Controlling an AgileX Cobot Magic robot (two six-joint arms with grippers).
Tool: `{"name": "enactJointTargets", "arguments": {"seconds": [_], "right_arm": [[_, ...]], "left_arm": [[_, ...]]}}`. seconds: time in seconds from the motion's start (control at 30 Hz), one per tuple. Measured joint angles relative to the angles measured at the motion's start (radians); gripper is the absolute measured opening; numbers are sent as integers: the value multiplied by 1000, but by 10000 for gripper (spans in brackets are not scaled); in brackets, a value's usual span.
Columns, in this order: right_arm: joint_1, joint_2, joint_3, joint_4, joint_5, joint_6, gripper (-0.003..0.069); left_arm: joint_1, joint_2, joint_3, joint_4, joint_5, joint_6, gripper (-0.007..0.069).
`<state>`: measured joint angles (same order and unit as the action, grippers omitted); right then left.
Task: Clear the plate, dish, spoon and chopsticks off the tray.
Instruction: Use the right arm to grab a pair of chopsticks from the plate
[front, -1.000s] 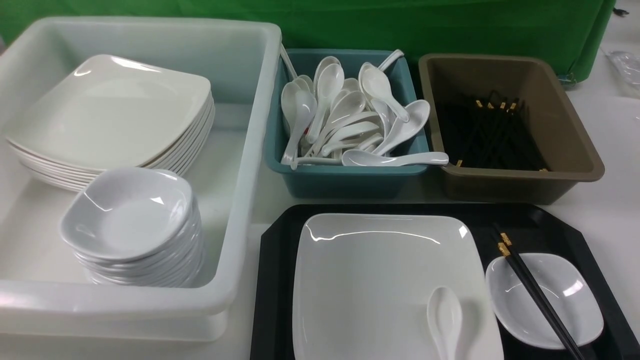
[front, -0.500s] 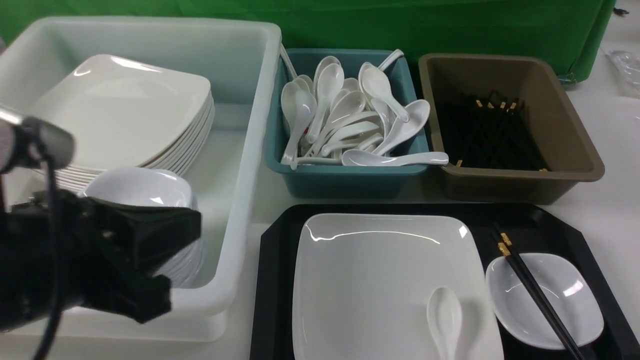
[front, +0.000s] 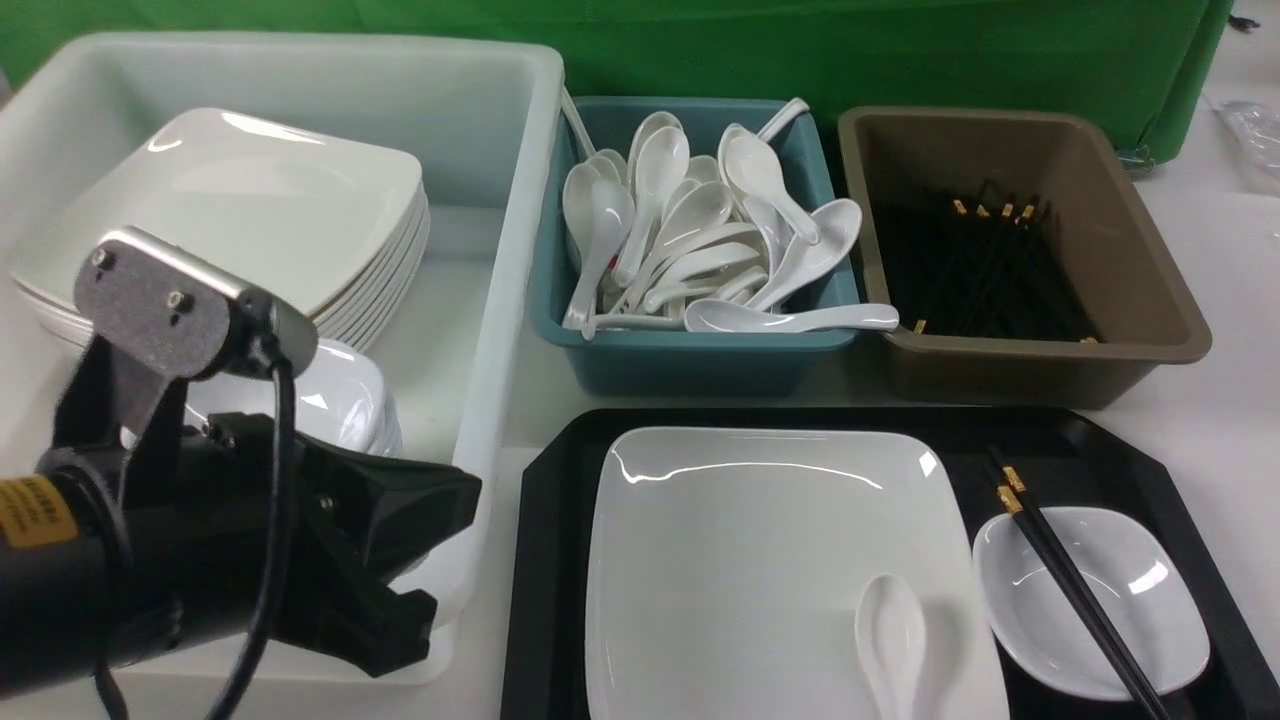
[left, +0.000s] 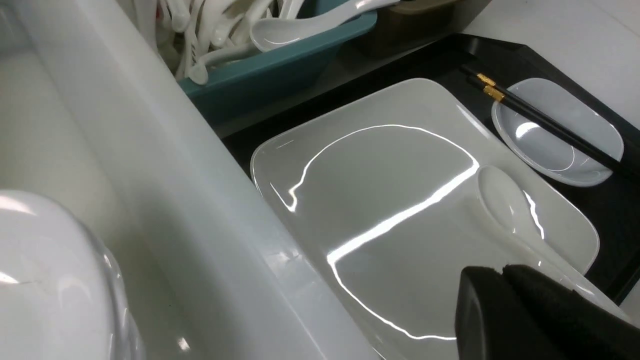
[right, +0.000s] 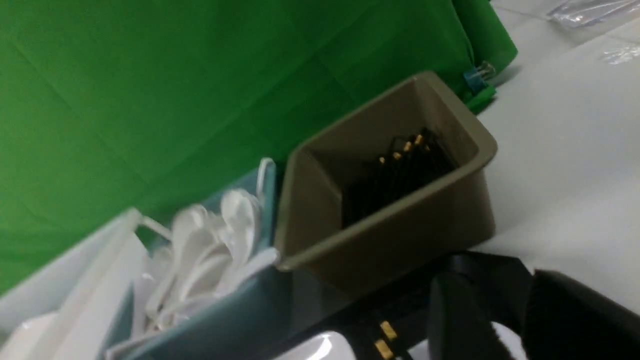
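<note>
The left tool (left: 504, 274) is closed, its two black pads pressed flat together with nothing between them. In the front view it sits low over the near right corner of the white tub (front: 500, 250), just to the left of the tray (front: 545, 560), and points to the right. The right tool (right: 505, 287) shows only in its own wrist view. Its two dark fingers stand apart there with nothing gripped, and the brown tub (front: 1040, 365) lies beyond them.

The black tray rests on the white tabletop (front: 1230, 400), in front of the tubs. The plate (front: 740, 560) lies flat on the tray's left and middle part. The spoon (front: 890, 630) lies on the plate near its near right corner, bowl up and pointing away from the robot. The dish (front: 1130, 610) sits on the tray just beside the plate's right edge. The chopsticks (front: 1060, 570) lie together slantwise across the dish, their gold-banded ends over the tray beyond its far left rim.

The white tub holds a stack of plates (front: 240, 210) and, nearer, a stack of dishes (front: 345, 395) partly hidden by the left arm. The teal tub (front: 690, 355) holds a heap of spoons (front: 700, 240), and the brown tub a pile of chopsticks (front: 985, 265). A green cloth (front: 800, 50) hangs behind
</note>
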<state>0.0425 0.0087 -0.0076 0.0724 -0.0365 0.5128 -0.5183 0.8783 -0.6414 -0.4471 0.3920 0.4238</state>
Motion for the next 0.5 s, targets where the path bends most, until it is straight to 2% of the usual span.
{"name": "enactJointTargets", "arguments": {"seconds": [0.1, 0.3, 0.33, 0.4, 0.5], "right_arm": [[65, 113, -168, 1, 245, -108, 221], [212, 573, -559, -3, 662, -455, 218], [220, 610, -581, -3, 685, -464, 218], [261, 836, -688, -30, 790, -549, 218], [280, 1018, -764, -65, 821, -579, 235]], "left_arm": [[0, 0, 0, 0, 2, 9, 17], [0, -3, 0, 0, -2, 12, 17], [0, -3, 0, 0, -2, 12, 17], [0, -21, 0, 0, 1, 13, 17], [0, -56, 0, 0, 2, 14, 17]]}}
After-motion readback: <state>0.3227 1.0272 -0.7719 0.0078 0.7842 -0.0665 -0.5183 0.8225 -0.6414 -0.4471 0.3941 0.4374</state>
